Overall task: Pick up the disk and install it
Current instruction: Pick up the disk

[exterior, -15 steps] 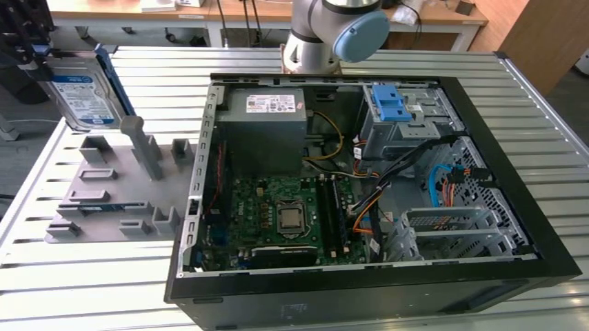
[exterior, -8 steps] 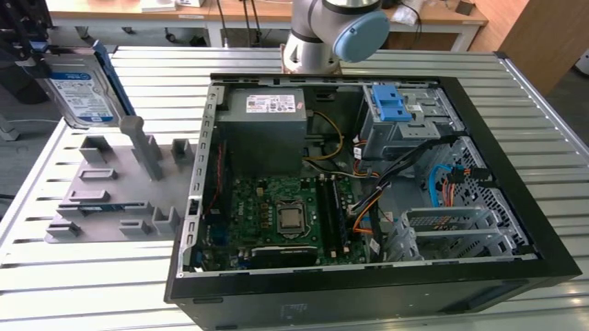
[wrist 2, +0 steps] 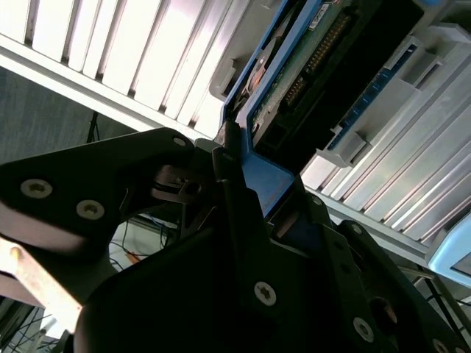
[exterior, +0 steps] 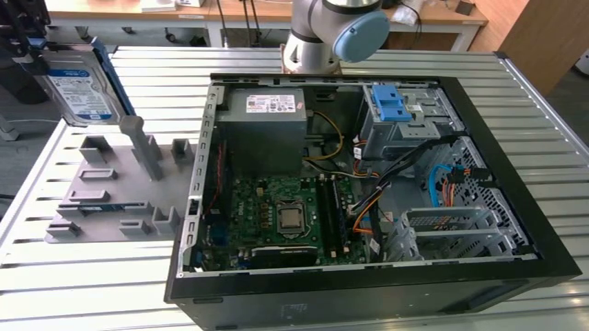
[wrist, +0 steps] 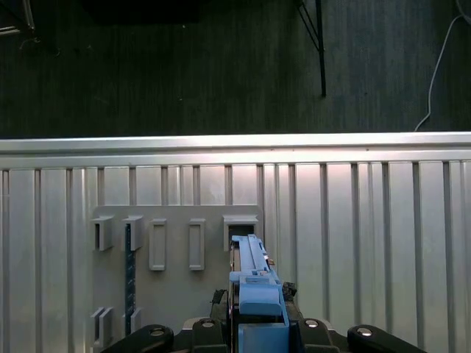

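Ribbed metal table (exterior: 92, 276) is carrying everything. Dark floor (wrist: 184, 66) is showing beyond its edge in the first wrist view, and wooden benches (exterior: 110, 8) are running along the top of the exterior view. Open black computer case (exterior: 368, 293) is lying mid-frame, with the arm base (exterior: 322, 34) at top centre. Grey slotted fixture (exterior: 101, 207) is lying at left. The disk (exterior: 81, 93) is hanging upright at upper left, above the fixture. Jaws of the gripper (wrist: 256, 309) are clamping its blue bracket.

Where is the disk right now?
On the exterior view's left, the disk hangs in the gripper above the grey holder, beside the open computer case.
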Robot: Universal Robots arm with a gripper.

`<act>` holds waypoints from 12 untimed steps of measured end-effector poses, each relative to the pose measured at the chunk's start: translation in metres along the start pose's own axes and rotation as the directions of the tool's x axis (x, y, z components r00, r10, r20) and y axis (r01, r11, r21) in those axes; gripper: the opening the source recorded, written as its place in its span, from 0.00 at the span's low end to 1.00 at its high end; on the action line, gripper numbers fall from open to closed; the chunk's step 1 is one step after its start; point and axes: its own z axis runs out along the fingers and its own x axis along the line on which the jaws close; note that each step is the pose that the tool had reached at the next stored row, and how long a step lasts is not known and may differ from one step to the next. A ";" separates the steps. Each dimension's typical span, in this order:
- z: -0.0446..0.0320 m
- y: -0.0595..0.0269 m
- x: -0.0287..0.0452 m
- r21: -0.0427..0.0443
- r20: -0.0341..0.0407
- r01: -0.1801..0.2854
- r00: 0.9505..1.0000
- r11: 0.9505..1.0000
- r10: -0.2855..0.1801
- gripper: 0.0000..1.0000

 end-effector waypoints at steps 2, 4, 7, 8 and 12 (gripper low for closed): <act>-0.0012 0.0000 -0.0001 0.000 0.000 0.000 1.000 1.000 0.000 0.36; -0.0024 0.0000 -0.0001 0.000 0.000 0.000 1.000 1.000 0.000 0.36; -0.0041 0.0000 -0.0002 0.000 0.000 0.000 1.000 1.000 0.000 0.36; -0.0047 0.0000 -0.0002 0.000 0.000 0.000 1.000 1.000 0.000 0.36; -0.0069 0.0000 -0.0003 0.000 0.000 0.000 1.000 1.000 0.000 0.36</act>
